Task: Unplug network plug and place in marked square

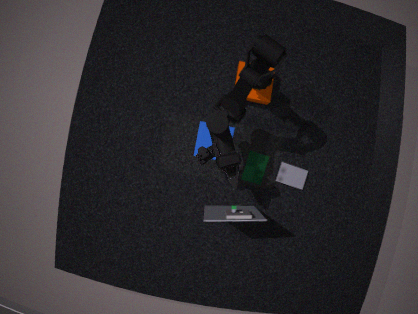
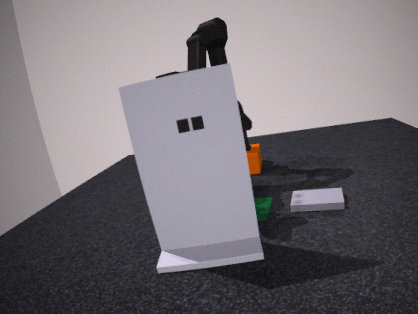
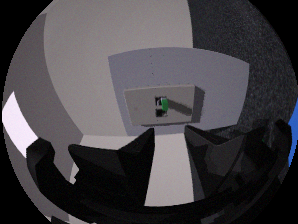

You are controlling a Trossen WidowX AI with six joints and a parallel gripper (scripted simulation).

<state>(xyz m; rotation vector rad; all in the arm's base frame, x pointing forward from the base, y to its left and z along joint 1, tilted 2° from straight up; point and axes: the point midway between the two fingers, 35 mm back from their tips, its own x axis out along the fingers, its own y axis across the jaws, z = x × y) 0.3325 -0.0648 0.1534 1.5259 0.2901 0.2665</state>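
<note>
While the plug [image 3: 174,104] sits locked in its socket on the upright panel [image 3: 176,79], seen best from the wrist view as a small pale body with a green mark and a thin dark tab [image 3: 178,106] running off to one side, the main risk, as I judge it, is the approach. The end effector [image 1: 231,173] hangs well apart from the panel with its fingers drawn partway together and nothing between them. If it goes in off-line, it could strike the panel face or ride onto the plug body and miss the tab. A tab this thin may also slip from under a finger, so a pull would drag at a plug that is not unlocked and might tip the panel, which leans on a narrow foot [image 2: 210,260]. A skewed pull could jam the plug in the socket.

From above, the panel [image 1: 235,214] stands toward the near edge of the table [image 1: 125,200], roughly midway between its left and right edges. It is a flat, smooth, matt grey slab; its far face shows two small dark square openings [image 2: 190,124].

Beyond it lie flat squares on the table: green [image 1: 255,168] nearest the end effector, blue [image 1: 202,140] partly under the arm, with an orange [image 1: 257,92] block by the arm's base toward the far edge. A pale grey block [image 1: 292,175] lies beside the green square. I cannot tell which square is the marked one. The table top is dark and finely speckled.
</note>
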